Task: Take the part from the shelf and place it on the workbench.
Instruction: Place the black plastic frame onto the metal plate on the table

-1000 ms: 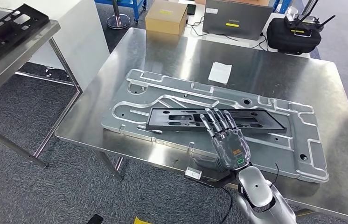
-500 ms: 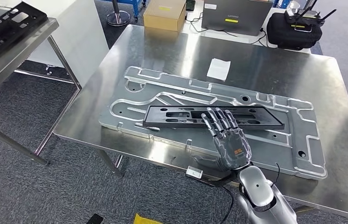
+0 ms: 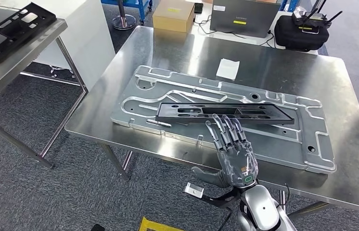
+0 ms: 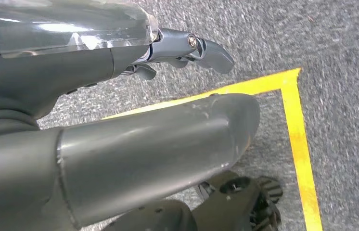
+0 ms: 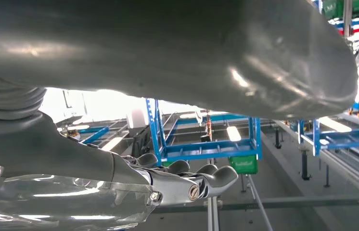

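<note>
The part (image 3: 224,113), a long black plastic frame with cut-outs, lies flat on a silver plate (image 3: 274,144) that rests on your workbench (image 3: 177,53). It runs left to right across the plate's middle, and nothing holds it.

Your right hand (image 3: 230,154) hovers just near of the part, palm down, fingers (image 3: 218,132) spread and straight, grasping nothing. The fingertips reach close to the part's near edge; you cannot tell from the head view whether they touch it or hang above it. In the right wrist view the same hand (image 5: 120,187) appears with fingers extended against bright background racks, much of the picture blocked by the arm's own cover.

Your left hand (image 4: 120,53) hangs over grey carpet beside a yellow floor line (image 4: 295,139). A few of its fingertips show, slightly bent, with nothing in them; the hand is released.

On the bench's far side lies a white paper (image 3: 227,68). Beyond the far edge sit a cardboard box (image 3: 173,14), a grey laptop (image 3: 245,18) cut off by the frame, and a black bag (image 3: 300,32). At far left, a shelf (image 3: 23,53) carries another black frame (image 3: 11,31), partly cropped.
</note>
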Controlling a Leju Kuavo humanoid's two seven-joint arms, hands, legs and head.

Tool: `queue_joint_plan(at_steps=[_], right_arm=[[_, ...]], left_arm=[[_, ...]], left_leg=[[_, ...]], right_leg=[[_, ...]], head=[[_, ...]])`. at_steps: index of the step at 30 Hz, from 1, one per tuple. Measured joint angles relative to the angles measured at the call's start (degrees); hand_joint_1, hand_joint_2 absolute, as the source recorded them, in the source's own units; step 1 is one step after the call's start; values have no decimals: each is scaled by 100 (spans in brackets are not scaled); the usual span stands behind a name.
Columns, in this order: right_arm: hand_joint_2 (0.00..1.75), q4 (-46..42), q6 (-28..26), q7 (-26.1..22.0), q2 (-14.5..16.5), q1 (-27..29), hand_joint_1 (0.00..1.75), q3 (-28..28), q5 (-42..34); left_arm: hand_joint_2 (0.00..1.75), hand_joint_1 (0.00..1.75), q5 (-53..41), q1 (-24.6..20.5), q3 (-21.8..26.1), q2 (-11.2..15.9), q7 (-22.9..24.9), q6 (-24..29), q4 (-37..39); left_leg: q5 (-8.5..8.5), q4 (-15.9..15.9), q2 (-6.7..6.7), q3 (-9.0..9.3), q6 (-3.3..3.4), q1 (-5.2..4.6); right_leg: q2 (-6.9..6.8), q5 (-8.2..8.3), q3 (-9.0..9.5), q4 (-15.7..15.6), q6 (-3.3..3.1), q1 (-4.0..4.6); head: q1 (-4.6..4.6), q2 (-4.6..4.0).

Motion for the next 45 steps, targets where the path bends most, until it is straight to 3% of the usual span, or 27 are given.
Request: queue_joint_plan(at_steps=[2,4,5,6,7,9,11,12,14,16,19,20,22,24,25,27,29,30,32,34,35,36,38,40,42,43,45], right_arm=[[0,-121,-97,1,10,88,0,-1,-114],[0,-280,-203,-93,33,196,0,-8,-394],[0,-391,-241,-225,65,279,0,-23,-624],[0,-529,-262,-460,121,378,0,-57,-948],[0,-690,-273,-777,209,489,0,-110,-1354],[0,-1047,-286,-1496,441,718,0,-248,-2343],[0,-1422,-299,-2040,657,962,0,-344,-3354],[0,-1608,-308,-2247,737,1097,0,-374,-3816],[87,-1945,-322,-2553,830,1393,0,-415,-4598],[175,-2190,-301,-2711,860,1649,0,-430,-5196],[175,-2481,-99,-2925,832,2094,0,-468,-6282],[175,-2563,39,-3036,803,2283,0,-523,-6684],[175,-2684,451,-3307,745,2653,0,-711,-7416],[175,-2734,1111,-3598,785,2993,0,-1051,-7938],[175,-2744,1494,-3725,863,3147,0,-1299,-8092],[87,-2745,2131,-3868,1073,3353,0,-1816,-8192],[0,-2746,2425,-3884,1275,3455,0,-2210,-8194],[0,-2745,2519,-3849,1361,3503,0,-2370,-8226],[0,-2715,2823,-3681,1519,3596,0,-2712,-8430],[0,-2542,3469,-3484,1678,3637,0,-3209,-8846],[0,-2357,3883,-3424,1751,3632,0,-3533,-9077],[0,-2097,4287,-3382,1805,3607,0,-3900,-9272],[0,-1497,4867,-3315,1889,3511,0,-4665,-9425],[0,-855,5116,-3272,1939,3300,0,-5359,-9173],[0,-64,5207,-3263,1976,2926,0,-6057,-8530],[0,452,5221,-3242,1989,2685,0,-6486,-8148],[0,1588,5157,-3194,1984,2199,0,-7392,-7569]], left_arm=[[0,0,15,0,5,-3,-13,8,0],[0,0,57,13,16,-3,-33,21,0],[0,0,86,25,24,-3,-49,30,0],[0,0,121,40,32,-4,-67,42,0],[0,0,156,56,40,-4,-87,56,0],[0,0,244,88,63,-14,-132,86,0],[0,0,341,119,92,-31,-178,107,0],[0,0,388,136,107,-37,-195,116,0],[0,0,478,175,139,-39,-215,140,3],[0,0,559,212,180,-44,-231,162,8],[0,0,710,236,258,-57,-252,191,11],[0,0,760,241,281,-58,-258,201,11],[0,0,855,255,330,-60,-270,215,11],[0,0,945,264,370,-63,-287,226,11],[0,0,986,266,383,-64,-297,232,11],[0,0,1029,272,395,-71,-313,243,11],[0,0,1044,287,404,-84,-317,252,12],[0,0,1061,290,407,-95,-318,256,13],[0,0,1141,291,420,-116,-320,274,15],[0,0,1262,303,448,-132,-322,307,15],[0,0,1322,315,469,-139,-322,324,15],[0,0,1374,326,489,-149,-321,342,16],[0,0,1455,344,515,-172,-321,369,17],[0,0,1523,357,521,-201,-334,381,16],[0,0,1603,357,523,-223,-372,386,16],[0,0,1642,354,523,-230,-394,390,18],[0,0,1711,357,523,-231,-433,396,29]], left_leg=[[123,-17,22,-110,77,16],[232,-13,29,-263,102,8],[286,-10,31,-342,100,3],[338,-7,33,-418,93,-1],[389,-4,33,-488,84,-6],[486,-2,29,-595,55,-17],[580,-10,23,-644,0,-22],[628,-25,23,-650,-37,-13],[713,-69,23,-656,-120,4],[510,41,19,-709,-177,9],[-364,895,16,-869,-228,20],[-505,1226,17,-888,-248,23],[-357,1502,17,-735,-273,28],[-106,1011,13,-232,-260,34],[-141,558,8,97,-237,23],[-326,-60,-4,494,-168,-8],[-311,-165,0,493,-82,-27],[-254,-182,15,455,-38,-20],[-105,-201,53,316,56,3],[37,-196,81,139,98,3],[109,-189,88,45,99,3],[180,-177,91,-55,93,4],[307,-129,89,-260,66,7],[407,-77,86,-424,14,5],[511,-70,85,-502,-64,3],[575,-90,84,-515,-105,6],[647,-83,70,-554,-176,11]], right_leg=[[16,-454,-142,399,46,-17],[15,-979,-304,1083,66,-19],[15,-1100,-322,1352,67,-19],[16,-1087,-256,1451,57,-16],[16,-978,-93,1360,36,-12],[15,-746,480,684,-45,16],[9,-743,986,-63,-119,61],[9,-776,1100,-264,-142,85],[9,-698,1087,-361,-185,91],[-4,-553,1004,-425,-258,61],[-31,-351,778,-432,-325,58],[-42,-290,684,-412,-323,62],[-57,-174,465,-337,-302,62],[-58,-85,249,-225,-261,56],[-60,-52,166,-163,-232,61],[-66,19,92,-97,-165,67],[-58,111,76,-107,-94,61],[-39,91,49,-91,-61,50],[-1,-294,-51,153,2,32],[12,-916,-173,747,52,8],[12,-1080,-202,1067,74,-4],[12,-1083,-181,1291,92,-18],[11,-756,93,1257,109,-46],[12,-576,680,543,86,-49],[31,-732,1159,-216,33,-21],[34,-800,1249,-414,1,3],[-15,-730,1205,-485,-74,7]], head=[[27,-1],[48,0],[48,0],[49,1],[49,1],[46,1],[39,1],[44,1],[53,1],[45,1],[-4,0],[-8,0],[-9,0],[-13,1],[-16,1],[-15,1],[-23,1],[-32,1],[-8,0],[15,0],[19,1],[19,1],[19,1],[25,1],[25,1],[21,1],[25,1]])
